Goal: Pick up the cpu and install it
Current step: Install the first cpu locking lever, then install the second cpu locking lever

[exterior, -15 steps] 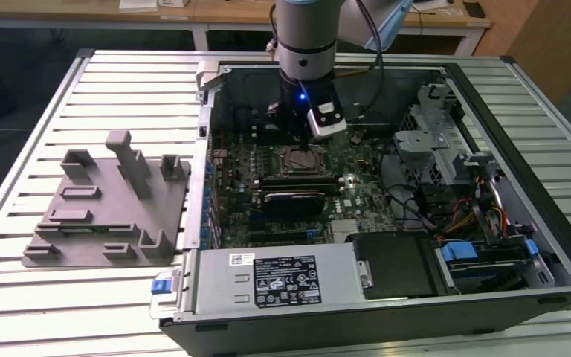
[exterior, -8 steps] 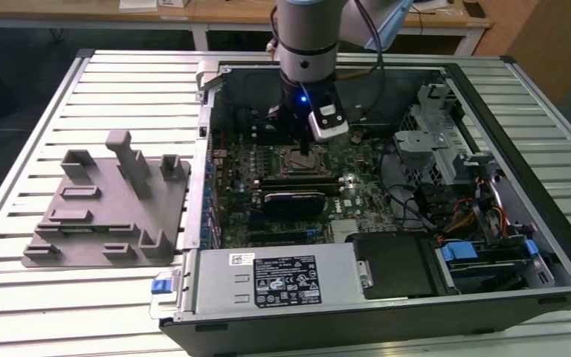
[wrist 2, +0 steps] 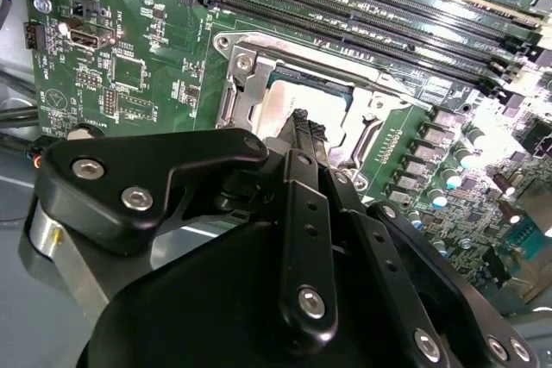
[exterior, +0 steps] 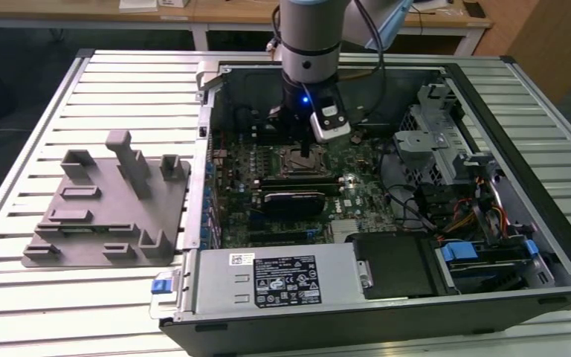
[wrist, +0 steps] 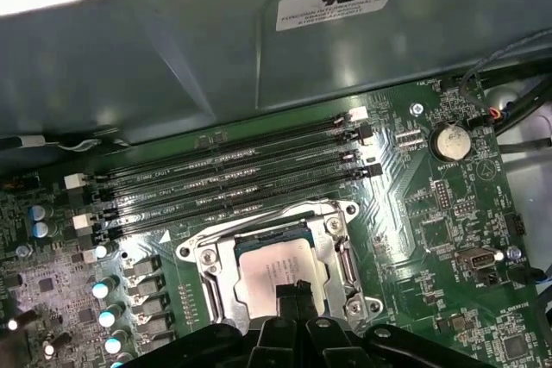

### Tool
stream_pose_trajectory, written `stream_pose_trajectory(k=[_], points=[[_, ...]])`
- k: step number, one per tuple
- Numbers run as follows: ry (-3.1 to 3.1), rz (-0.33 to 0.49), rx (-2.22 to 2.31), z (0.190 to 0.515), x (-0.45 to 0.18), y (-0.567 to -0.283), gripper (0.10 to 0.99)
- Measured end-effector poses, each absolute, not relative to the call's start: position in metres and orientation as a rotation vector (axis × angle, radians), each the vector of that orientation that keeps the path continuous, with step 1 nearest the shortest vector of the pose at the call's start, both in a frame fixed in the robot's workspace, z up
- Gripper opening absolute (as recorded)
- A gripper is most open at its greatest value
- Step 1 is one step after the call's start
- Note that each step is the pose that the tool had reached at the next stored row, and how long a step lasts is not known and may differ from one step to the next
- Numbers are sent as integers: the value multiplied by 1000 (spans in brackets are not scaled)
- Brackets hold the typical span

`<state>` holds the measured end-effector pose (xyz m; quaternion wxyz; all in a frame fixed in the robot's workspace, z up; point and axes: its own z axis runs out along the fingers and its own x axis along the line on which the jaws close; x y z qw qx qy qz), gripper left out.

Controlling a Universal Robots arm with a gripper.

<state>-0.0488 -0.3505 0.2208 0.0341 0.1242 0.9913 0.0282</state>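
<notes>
Over the motherboard (exterior: 296, 193) inside the opened computer case (exterior: 523, 245), the gripper (wrist: 294, 292) hangs directly above the socket (wrist: 280, 269), its fingertips pressed together at the cpu (wrist: 274, 271), which lies flat inside the socket's metal frame in both wrist views. Whether the tips actually pinch an edge of the chip or merely touch its silvery top, I cannot tell; the narrow black fingers (wrist 2: 304, 127) meet with no gap showing between them. By my judgement the chip is light, stiff and thin, with a smooth metal lid that would slip under a loose grip, and a delicate underside that should not be scraped or dropped at a tilt; the two opposite side edges are the sensible place to hold it. Much is masked: the gripper body covers the near part of the socket in the second wrist view (wrist 2: 297, 109), and the fingertips block a small part of the socket in the exterior view. On the slatted table (exterior: 117, 89) beside the case, at the exterior view's left, stands the grey fixture (exterior: 107, 216).
</notes>
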Motion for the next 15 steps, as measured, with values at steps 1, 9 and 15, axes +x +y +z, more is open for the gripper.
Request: stream_pose_trajectory(k=[1,9,15], points=[[3048,87,382,222,-49,-351,106],[3048,88,382,229,-49,-351,106],[3048,87,382,229,-49,-351,106]])
